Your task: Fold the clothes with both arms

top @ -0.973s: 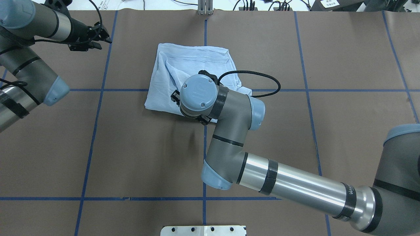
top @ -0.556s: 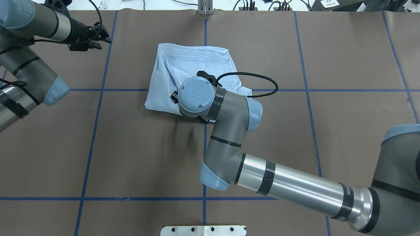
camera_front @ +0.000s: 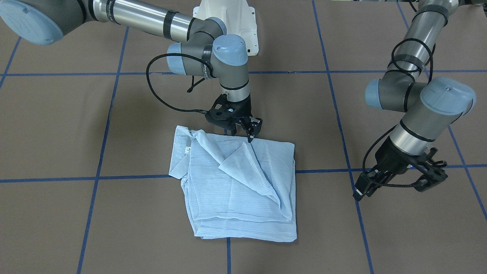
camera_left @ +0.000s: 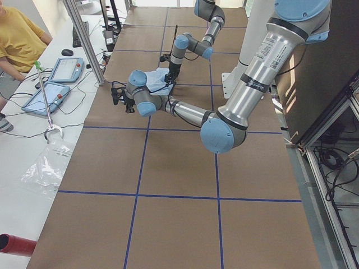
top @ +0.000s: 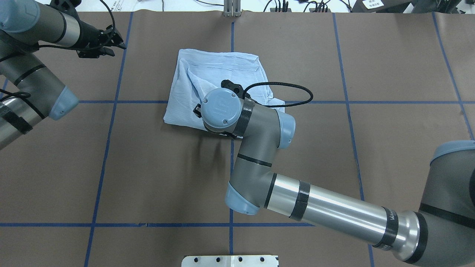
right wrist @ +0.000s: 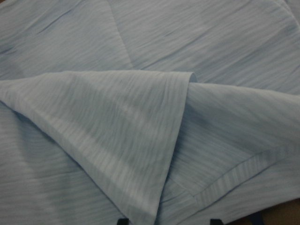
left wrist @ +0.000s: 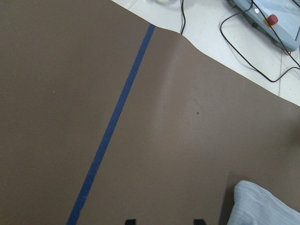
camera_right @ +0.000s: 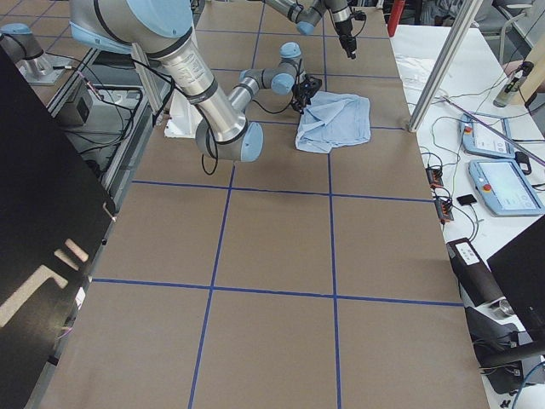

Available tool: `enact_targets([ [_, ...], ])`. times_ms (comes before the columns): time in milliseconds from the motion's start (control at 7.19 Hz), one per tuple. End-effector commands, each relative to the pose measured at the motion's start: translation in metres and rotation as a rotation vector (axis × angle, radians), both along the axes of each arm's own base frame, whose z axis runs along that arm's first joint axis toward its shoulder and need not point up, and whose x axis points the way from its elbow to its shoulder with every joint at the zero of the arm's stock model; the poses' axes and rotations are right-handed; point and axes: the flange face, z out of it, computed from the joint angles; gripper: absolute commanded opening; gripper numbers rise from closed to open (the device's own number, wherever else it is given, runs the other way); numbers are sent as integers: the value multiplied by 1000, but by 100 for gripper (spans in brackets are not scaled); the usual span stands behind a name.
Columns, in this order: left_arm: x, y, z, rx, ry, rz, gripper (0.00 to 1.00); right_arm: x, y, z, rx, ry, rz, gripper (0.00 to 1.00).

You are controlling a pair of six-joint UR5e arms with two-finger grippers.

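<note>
Right gripper [camera_front: 242, 136] sits low at the shirt's [camera_front: 236, 190] edge nearest the robot. Its jaws are parted and nothing is pinched; the wrist view shows both fingertips [right wrist: 123, 221] wide apart over loose cloth. Over on the other side, the left gripper [top: 115, 44] hangs well clear of the shirt above bare table. Its jaws are parted too, and it holds nothing.

Now the surface: a brown matte table cover [camera_front: 76, 133], marked into big squares by blue tape lines [camera_front: 114, 177]. The shirt lies near the middle, straddling one tape crossing. The white pedestal base [camera_front: 243, 23] stands at the robot's side of the table.

Around the room, a white side bench [camera_left: 33, 140] runs past the far edge. It carries two teach pendants [camera_left: 67, 70], trailing cables and a clear plastic bag [camera_left: 47, 168]; what is in the bag, I cannot tell. A person in a yellow top [camera_left: 17, 39] is at that bench.

As for the cloth, it is thin, pale blue, finely striped and crinkled. It is folded to a rough square, with a triangular flap [camera_front: 243, 163] lying across the top. A plain flap of cloth pokes out at one corner beside a small white tag [camera_front: 187, 149], and a stitched hem [right wrist: 234, 173] shows close up.
</note>
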Motion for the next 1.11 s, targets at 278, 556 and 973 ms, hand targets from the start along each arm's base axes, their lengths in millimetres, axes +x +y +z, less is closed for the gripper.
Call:
enact_targets([
  [278, 1, 0, 1, -3, -2, 0, 51, -7, -2, -7, 21, 8, -20, 65],
  [556, 0, 0, 1, 0, -2, -1, 51, -11, -4, -5, 18, 16, -21, 63],
  [973, 1, 0, 1, -1, -3, 0, 51, -15, -6, -12, 19, 17, -22, 18],
])
